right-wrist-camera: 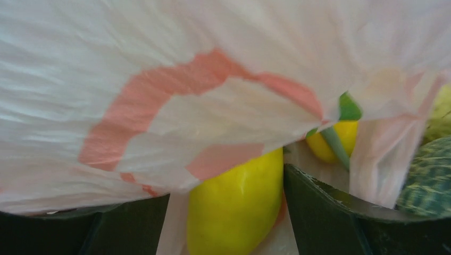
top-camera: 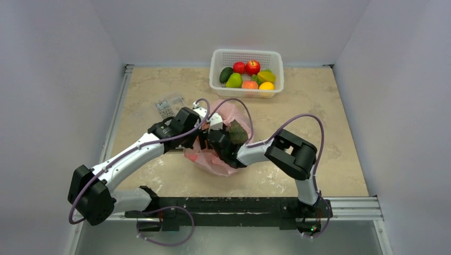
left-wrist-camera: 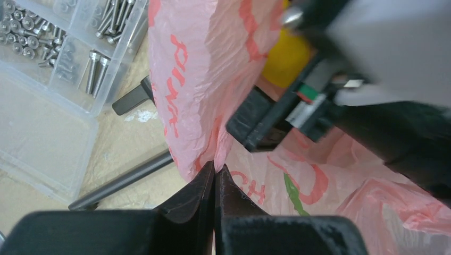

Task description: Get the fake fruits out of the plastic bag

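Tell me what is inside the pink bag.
A yellow fruit sits within the right claw, a second yellow fruit lies beyond it, and a green melon shows at the side. The bag covers anything deeper.

The top camera sits high up behind the arms (top-camera: 138,151) and looks down on the whole table (top-camera: 330,122) from far away. The left wrist camera looks out along its closed jaws, very close to the pink bag (left-wrist-camera: 197,79) pinched at their tips. The right wrist camera is pressed up against the same bag, with a yellow fruit (right-wrist-camera: 239,212) between its jaws. All three views show the bag.
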You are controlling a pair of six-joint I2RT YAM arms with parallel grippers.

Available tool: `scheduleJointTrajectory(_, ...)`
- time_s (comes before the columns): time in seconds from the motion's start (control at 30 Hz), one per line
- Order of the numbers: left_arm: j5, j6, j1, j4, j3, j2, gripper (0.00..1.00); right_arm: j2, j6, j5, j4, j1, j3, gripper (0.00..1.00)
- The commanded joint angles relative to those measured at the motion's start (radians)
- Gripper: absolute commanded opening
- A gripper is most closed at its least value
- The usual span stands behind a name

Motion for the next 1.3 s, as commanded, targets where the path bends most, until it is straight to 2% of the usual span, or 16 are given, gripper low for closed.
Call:
scheduleJointTrajectory(0.0, 0.023, 0.017, -0.008, 0.017, 0.026, -0.014, 0.0, 0.059, -0.022, -0.006, 0.004, -0.005, 0.048, 0.74)
scheduleJointTrajectory(0.13, 0.024, 0.017, -0.008, 0.015, 0.029, -0.016, 0.0, 0.085, -0.024, -0.015, 0.013, -0.005, 0.04, 0.69)
scheduleJointTrajectory(0.2, 0.024, 0.018, -0.008, 0.017, 0.027, -0.016, 0.0, 0.09, -0.042, -0.016, 0.013, -0.005, 0.049, 0.59)
scheduleJointTrajectory(0.27, 0.024, 0.018, -0.008, 0.016, 0.028, -0.015, 0.0, 0.074, -0.06, -0.013, 0.006, -0.005, 0.057, 0.54)
scheduleJointTrajectory(0.5, 0.024, 0.017, -0.008, 0.013, 0.03, -0.014, 0.0, -0.093, -0.098, -0.02, -0.039, -0.004, 0.008, 0.23)
scheduleJointTrajectory(0.63, 0.013, 0.014, -0.007, 0.009, 0.033, -0.021, 0.0, -0.231, -0.067, -0.091, -0.078, -0.005, -0.074, 0.06)
scheduleJointTrajectory(0.7, 0.006, 0.015, -0.008, 0.012, 0.03, -0.03, 0.0, -0.29, -0.049, -0.157, -0.119, -0.005, -0.106, 0.0)
scheduleJointTrajectory(0.83, 0.008, 0.014, -0.007, 0.013, 0.029, -0.039, 0.0, -0.41, -0.011, -0.303, -0.196, -0.004, -0.18, 0.0)
scheduleJointTrajectory(1.07, -0.013, 0.005, -0.004, 0.022, 0.031, -0.062, 0.0, -0.635, 0.022, -0.472, -0.342, -0.005, -0.302, 0.0)
scheduleJointTrajectory(1.27, -0.037, 0.005, -0.001, 0.045, 0.008, -0.118, 0.0, -0.844, 0.022, -0.492, -0.501, -0.005, -0.326, 0.0)
